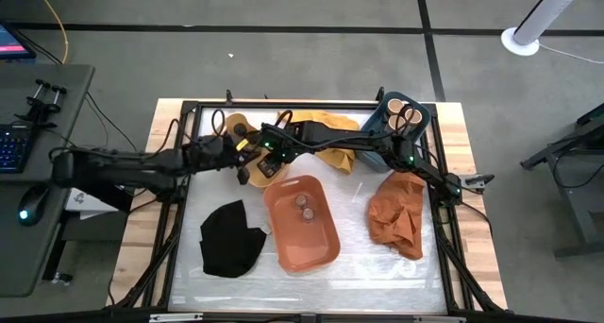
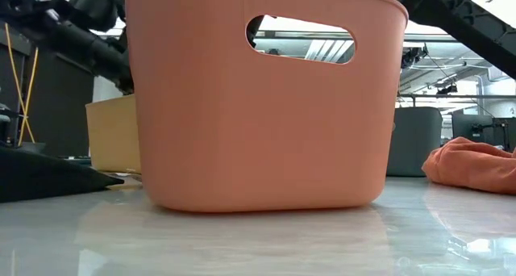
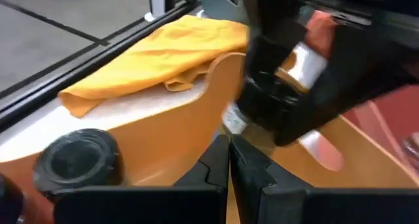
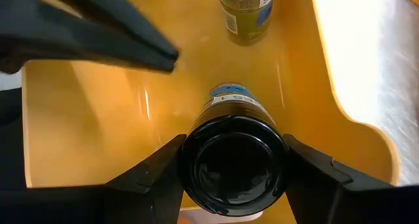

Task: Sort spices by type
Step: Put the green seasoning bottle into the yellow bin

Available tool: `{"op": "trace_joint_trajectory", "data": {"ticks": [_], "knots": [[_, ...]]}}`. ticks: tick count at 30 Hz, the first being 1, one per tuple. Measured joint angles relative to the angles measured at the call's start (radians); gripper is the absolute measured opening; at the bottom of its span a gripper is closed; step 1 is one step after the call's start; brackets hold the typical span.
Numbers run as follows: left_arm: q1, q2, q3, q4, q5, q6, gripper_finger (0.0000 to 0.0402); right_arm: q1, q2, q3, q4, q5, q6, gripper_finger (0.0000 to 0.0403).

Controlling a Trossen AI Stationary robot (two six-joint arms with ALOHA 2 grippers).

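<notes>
My right gripper (image 4: 232, 165) hangs over the yellow tub (image 4: 98, 119) and is shut on a slim spice jar (image 4: 232, 165) with a black lid. A second slim jar (image 4: 245, 14) stands on the tub's floor beyond it. My left gripper (image 3: 229, 162) is shut and empty. It sits at the yellow tub's rim (image 3: 196, 112), close beside the right gripper (image 3: 275, 99), with a black-lidded jar (image 3: 78, 162) below it in the tub. The orange tub (image 1: 302, 224) holds two brownish jars (image 1: 304, 206). The blue tub (image 1: 401, 120) holds tan-topped jars (image 1: 394, 106). My right gripper pinches the jar's black-lidded top end (image 4: 196, 160) between its two fingers, one on each side. The fingers slant down into the yellow tub from the table's right. The jar points away along the fingers, its labelled body (image 4: 229, 96) toward the tub floor; whether its base touches the floor I cannot tell.
A yellow cloth (image 1: 330, 125) lies to the right of the yellow tub. There is a black cloth (image 1: 231, 238) at the near left and an orange cloth (image 1: 396, 214) at the right. The two arms cross closely over the yellow tub. The orange tub (image 2: 258, 106) fills the low view.
</notes>
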Motion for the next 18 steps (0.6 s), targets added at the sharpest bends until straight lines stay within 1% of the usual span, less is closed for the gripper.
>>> {"op": "trace_joint_trajectory", "data": {"ticks": [3, 7, 13, 18], "knots": [[0.037, 0.032, 0.0, 0.026, 0.033, 0.036, 0.0, 0.0, 0.0, 0.0, 0.001, 0.0, 0.0, 0.0206], [0.055, 0.117, -0.002, 0.027, 0.096, 0.05, 0.0, 0.0, 0.0, 0.0, 0.007, 0.0, 0.005, 0.0206], [0.056, 0.255, -0.003, 0.149, 0.106, 0.024, 0.0, -0.001, 0.0, 0.0, 0.004, 0.006, 0.008, 0.0213], [0.055, 0.319, -0.003, 0.238, 0.107, 0.006, 0.0, -0.003, 0.0, 0.0, -0.01, 0.015, 0.008, 0.0214]]}}
